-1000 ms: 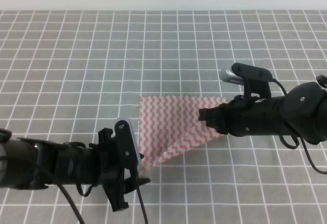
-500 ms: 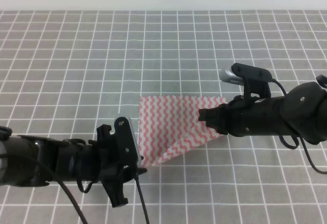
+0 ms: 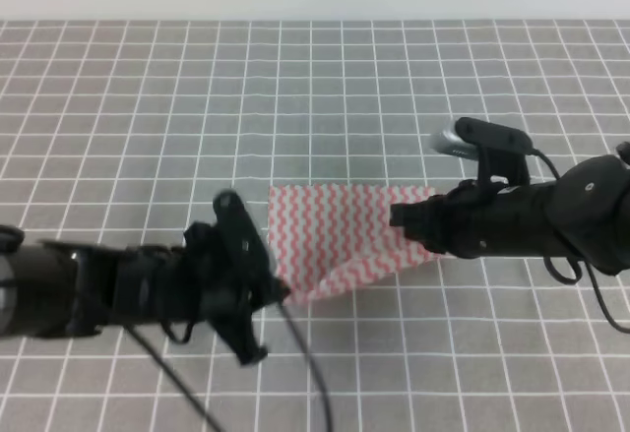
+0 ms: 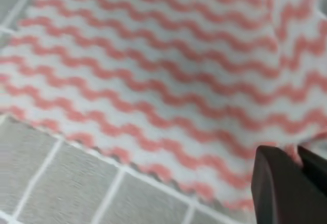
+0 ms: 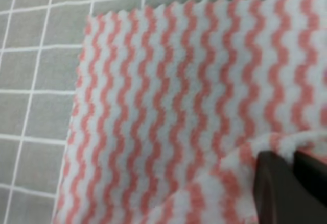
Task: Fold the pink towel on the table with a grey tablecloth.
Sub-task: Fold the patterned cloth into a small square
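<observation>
Grey gridded cloth covered the table with a grey tablecloth (image 3: pixel 148 97) from edge to edge, and near its middle lay the pink towel (image 3: pixel 335 230), its near edge lifted and doubling over, apparently so both arms could carry that edge across for the fold. The right gripper (image 3: pixel 399 220) and the left gripper (image 3: pixel 279 294) each appeared clamped on a near corner of the towel, fabric bunched against the dark fingers (image 5: pixel 278 185) in the right wrist view. No brand, label or writing could be read anywhere.

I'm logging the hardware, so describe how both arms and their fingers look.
Both arms are black and bulky with loose black cables. The right arm carries a black camera bracket with a silver end; the left arm is motion-blurred. The fingers are dark and blocky.
</observation>
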Motion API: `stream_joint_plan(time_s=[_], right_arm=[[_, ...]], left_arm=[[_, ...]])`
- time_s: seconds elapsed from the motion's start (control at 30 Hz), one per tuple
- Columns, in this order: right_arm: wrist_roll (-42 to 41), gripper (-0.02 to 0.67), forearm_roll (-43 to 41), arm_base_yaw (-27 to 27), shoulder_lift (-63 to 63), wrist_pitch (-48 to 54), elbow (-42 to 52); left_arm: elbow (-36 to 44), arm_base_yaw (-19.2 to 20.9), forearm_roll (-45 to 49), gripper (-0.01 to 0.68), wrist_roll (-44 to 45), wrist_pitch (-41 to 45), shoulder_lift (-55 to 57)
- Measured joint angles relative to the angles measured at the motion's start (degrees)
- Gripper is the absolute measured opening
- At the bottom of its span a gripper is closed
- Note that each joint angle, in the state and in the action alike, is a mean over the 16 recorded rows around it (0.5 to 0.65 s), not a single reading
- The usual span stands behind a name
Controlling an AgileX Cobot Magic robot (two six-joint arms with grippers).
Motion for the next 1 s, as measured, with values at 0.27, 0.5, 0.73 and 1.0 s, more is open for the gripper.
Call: stream_joint_plan(time_s=[0.27, 0.5, 0.73, 1.0], right_arm=[[0.0, -0.013, 0.4, -1.6, 0.1, -0.2, 0.0], [0.0, -0.013, 0.5, -2.1, 0.0, -1.0, 0.0], [0.0, -0.013, 0.6, -2.2, 0.0, -2.1, 0.0], [0.0, -0.013, 0.6, -2.2, 1.5, -2.2, -1.3]], left_arm=[[-4.7, 0.0, 0.0, -0.001, -11.3, -1.9, 0.0], [-7.8, 0.0, 0.2, -0.001, -14.7, -3.9, 0.8], [-9.8, 0.0, 0.1, -0.001, -16.1, -5.1, 2.8], [-11.6, 0.0, -0.1, -0.001, -18.2, -6.6, 5.3]])
